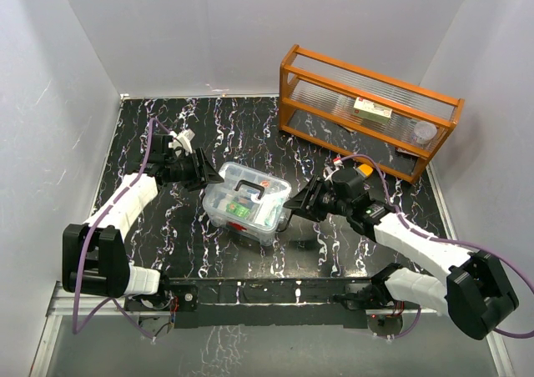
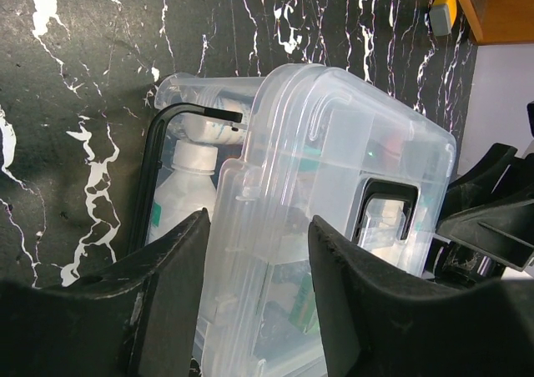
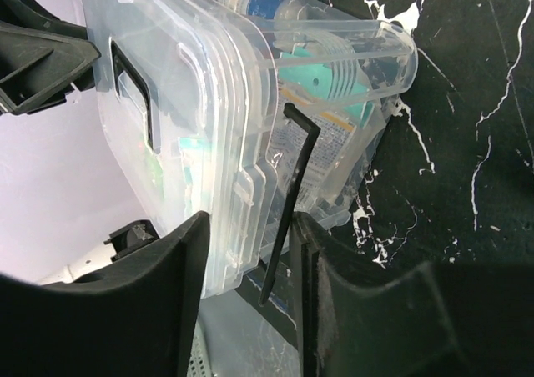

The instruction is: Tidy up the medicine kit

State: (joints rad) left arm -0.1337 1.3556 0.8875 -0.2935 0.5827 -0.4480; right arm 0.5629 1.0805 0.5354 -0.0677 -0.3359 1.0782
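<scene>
On table (image 1: 167, 252), left of centre: left gripper (image 1: 203, 170) half open, around left end of lid. Centre: one medicine kit (image 1: 260, 214), clear, lid on, one dark handle (image 1: 250, 187), red mark (image 1: 238, 225) on front. Print on packets inside too blurred to read. Right gripper (image 1: 294, 203) half open, at kit's right end beside dark wire latch (image 3: 288, 202). Far right: one orange rack (image 1: 367, 110), well apart.
</scene>
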